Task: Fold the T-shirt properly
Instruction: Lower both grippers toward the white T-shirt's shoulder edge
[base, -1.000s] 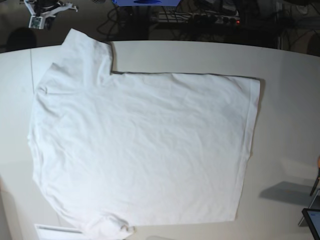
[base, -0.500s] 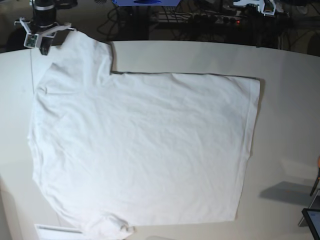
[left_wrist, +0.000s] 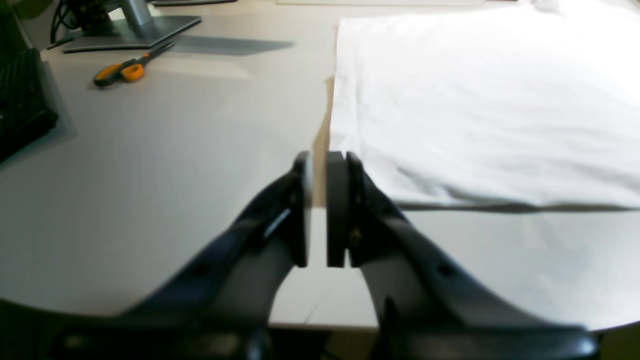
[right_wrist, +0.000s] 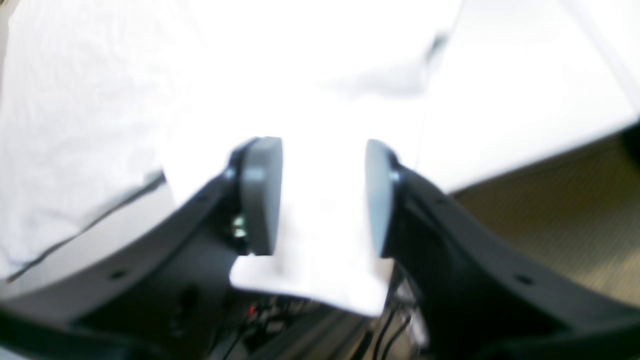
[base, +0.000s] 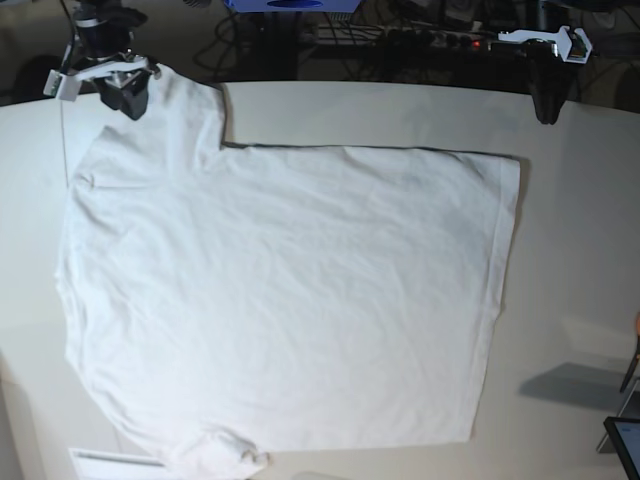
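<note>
My right gripper fills the lower part of the view, its two dark arms running up to grey pads that stand apart with a clear gap between them. In that gap I see white cloth: a sleeve end of the T-shirt, its hem hanging past the table edge just below my pads. The picture is too blurred to tell if either pad touches it. The rest of the garment spreads away to the upper left, wrinkled, over the pale tabletop. Brownish floor shows at right.
</note>
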